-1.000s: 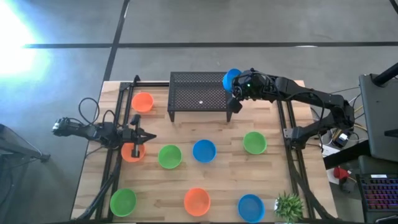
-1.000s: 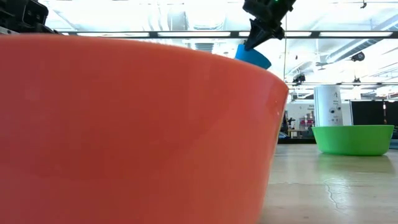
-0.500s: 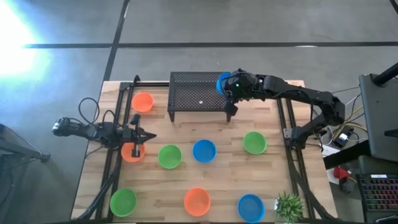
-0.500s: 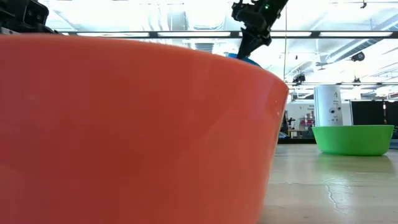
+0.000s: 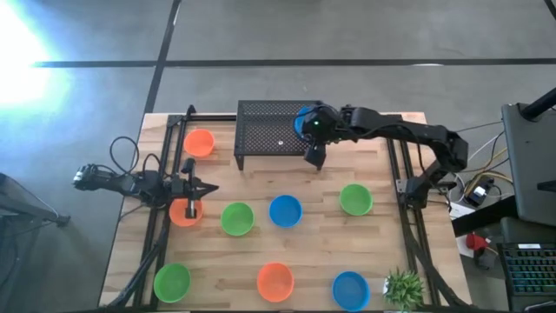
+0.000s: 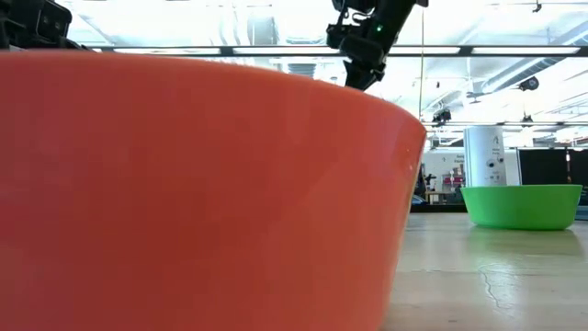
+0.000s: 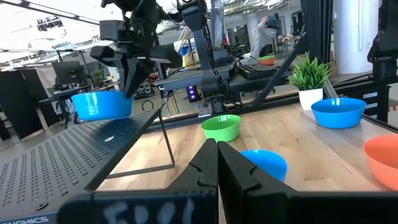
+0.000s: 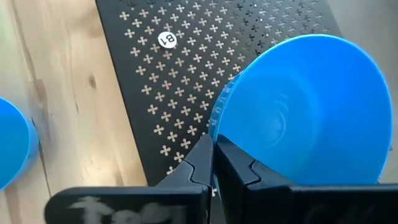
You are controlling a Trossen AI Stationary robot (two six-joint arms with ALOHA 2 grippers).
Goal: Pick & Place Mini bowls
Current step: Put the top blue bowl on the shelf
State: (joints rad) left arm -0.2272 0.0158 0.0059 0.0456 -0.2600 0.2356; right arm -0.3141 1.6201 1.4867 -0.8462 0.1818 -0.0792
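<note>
Carried bowl: a blue mini bowl (image 5: 304,121) hangs over the right part of the black perforated rack (image 5: 269,128), its rim pinched between the fingers of the right hand (image 5: 314,149); the left wrist view shows it just above the rack top, not yet resting on it.
Right hand: closed on the blue bowl's rim, the arm reaching in from the desk's right side over the far edge.
Left hand: the left hand (image 5: 196,189) is held high at the desk's left side, fingers pressed together and holding nothing, above an orange-red bowl (image 5: 183,212).
Bowls on the desk: another orange-red bowl (image 5: 200,143) beside the rack's left end; a green bowl (image 5: 236,218), a blue bowl (image 5: 285,210) and a green bowl (image 5: 355,199) across the middle; a green bowl (image 5: 172,281), an orange-red bowl (image 5: 275,281) and a blue bowl (image 5: 350,289) along the near edge.
Other things: a small potted plant (image 5: 404,286) at the near right corner of the wooden desk (image 5: 382,252).
Progress: early, judging by the layout. The rack top bears no bowl, one is about to be set down there, and eight remain spread over the desk.
</note>
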